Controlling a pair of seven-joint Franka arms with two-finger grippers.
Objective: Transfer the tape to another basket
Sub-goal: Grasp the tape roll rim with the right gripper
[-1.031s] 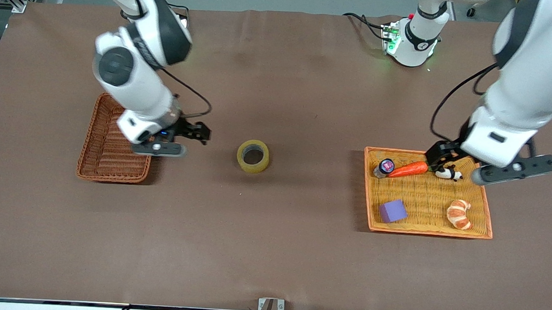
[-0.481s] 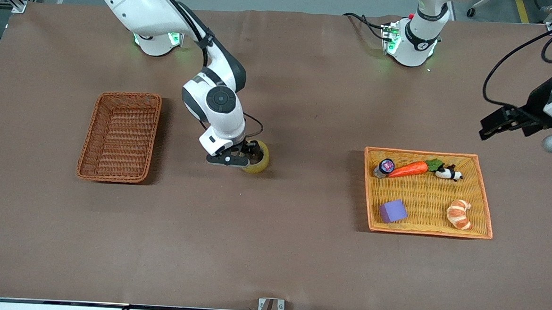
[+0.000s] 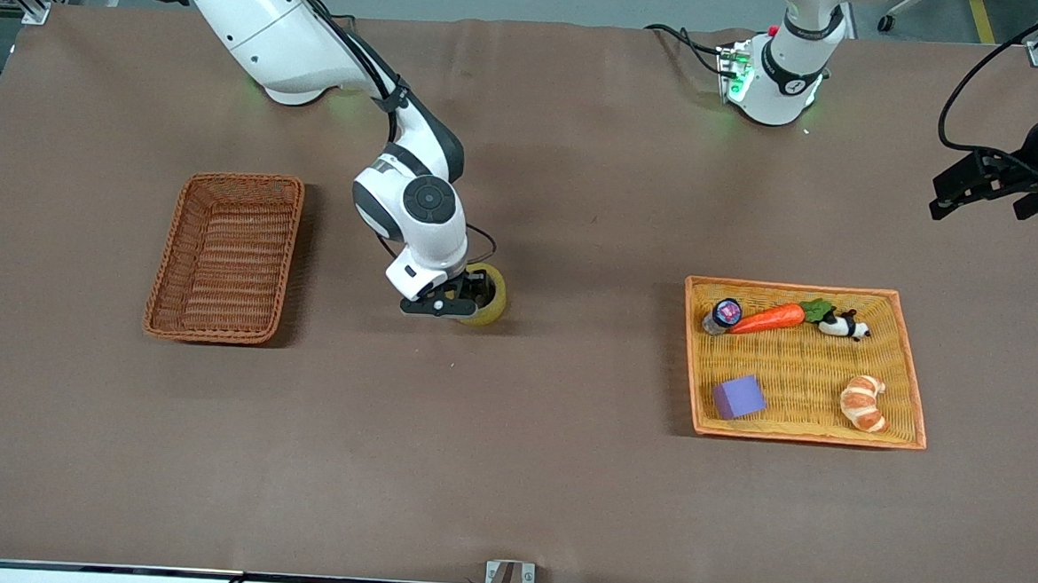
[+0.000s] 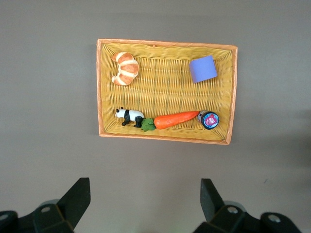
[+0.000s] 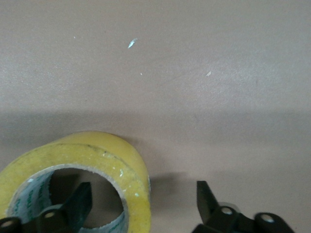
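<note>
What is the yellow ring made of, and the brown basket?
The tape looks like glossy, see-through yellowish plastic film wound in a roll; printed lining shows inside its hole in the right wrist view. The basket looks like woven reddish-brown wicker, with ribbed rows and a braided rim, though it might be plastic imitation.

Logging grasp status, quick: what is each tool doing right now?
Right tool: open, one finger inside the translucent yellowish tape roll's hole, one outside its wall; not clamped yet.
Left tool: open, empty, waiting high above the table.
</note>
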